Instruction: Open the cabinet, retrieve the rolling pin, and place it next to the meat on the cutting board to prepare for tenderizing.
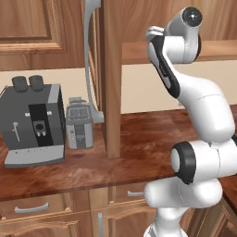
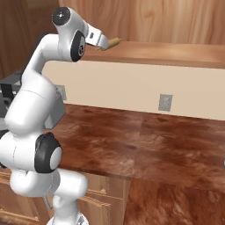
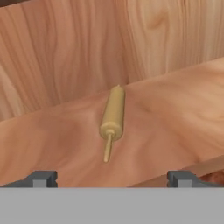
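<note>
Wood-grain kitchen, dark brown counter (image 1: 139, 148) running under the upper cabinet (image 1: 112, 69), whose door is swinging out edge-on with its long grey handle (image 1: 90, 60) showing. Nearest on the counter are sitting a grey coffee machine (image 1: 32, 125) and a small toaster (image 1: 79, 122), well apart from the arm's work. Low drawers (image 1: 32, 208) are running below the counter edge.

Arm is reaching up to shelf level; gripper (image 3: 111, 178) is hovering at the front edge of the inner shelf (image 3: 175, 118), jaws spread wide, nothing between them. Fingertips (image 3: 41, 178) are sitting at the shelf lip.

Further in, the rolling pin (image 3: 113, 116) is lying flat on the shelf, roughly end-on to the hand, near stub handle pointing toward the gripper; behind it is the cabinet back wall. In the right base view the rolling pin (image 2: 112, 42) is poking out just past the hand.

Step in hand, judged: approaching for the grasp. Pin is sitting roughly centred between the jaws, so advancing straight in, closing across the thick barrel rather than the thin stub, and keeping the fingers just above the shelf looks best. Round body could be rolling away if nudged first.
</note>
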Robot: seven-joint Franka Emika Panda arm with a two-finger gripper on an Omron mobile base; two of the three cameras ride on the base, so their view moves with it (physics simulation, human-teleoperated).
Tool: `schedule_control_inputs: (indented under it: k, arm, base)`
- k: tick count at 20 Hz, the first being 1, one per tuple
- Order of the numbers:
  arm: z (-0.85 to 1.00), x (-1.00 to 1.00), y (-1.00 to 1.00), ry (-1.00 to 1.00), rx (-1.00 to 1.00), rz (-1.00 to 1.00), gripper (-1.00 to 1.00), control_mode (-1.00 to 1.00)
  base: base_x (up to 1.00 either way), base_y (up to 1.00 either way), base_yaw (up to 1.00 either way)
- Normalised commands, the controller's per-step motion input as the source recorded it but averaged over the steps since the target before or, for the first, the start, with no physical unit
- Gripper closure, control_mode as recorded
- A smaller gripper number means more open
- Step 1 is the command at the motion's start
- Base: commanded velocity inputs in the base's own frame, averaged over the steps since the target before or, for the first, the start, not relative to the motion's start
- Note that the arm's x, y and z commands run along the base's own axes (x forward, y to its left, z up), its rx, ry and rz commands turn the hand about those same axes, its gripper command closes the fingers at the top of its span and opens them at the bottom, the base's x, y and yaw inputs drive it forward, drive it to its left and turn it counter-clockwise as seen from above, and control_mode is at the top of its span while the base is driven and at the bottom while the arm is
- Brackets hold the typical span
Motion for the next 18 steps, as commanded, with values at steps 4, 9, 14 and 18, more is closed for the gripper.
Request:
schedule_control_inputs:
  k: [4, 9, 14, 18]
  arm:
    - [-0.08, 0.49, 0.0, 0.0, -0.03, 0.0, -1.0, -1.0]
    - [-0.1, 0.48, 0.0, 0.0, -0.03, 0.0, -1.0, -1.0]
    - [-0.07, 0.45, 0.0, 0.01, -0.02, 0.0, -1.0, -1.0]
    - [-0.02, 0.38, -0.01, 0.03, -0.01, 0.0, -1.0, -1.0]
  base:
    - [0.0, 0.0, 0.0]
    - [0.0, 0.0, 0.0]
    - [0.0, 0.0, 0.0]
    - [0.0, 0.0, 0.0]
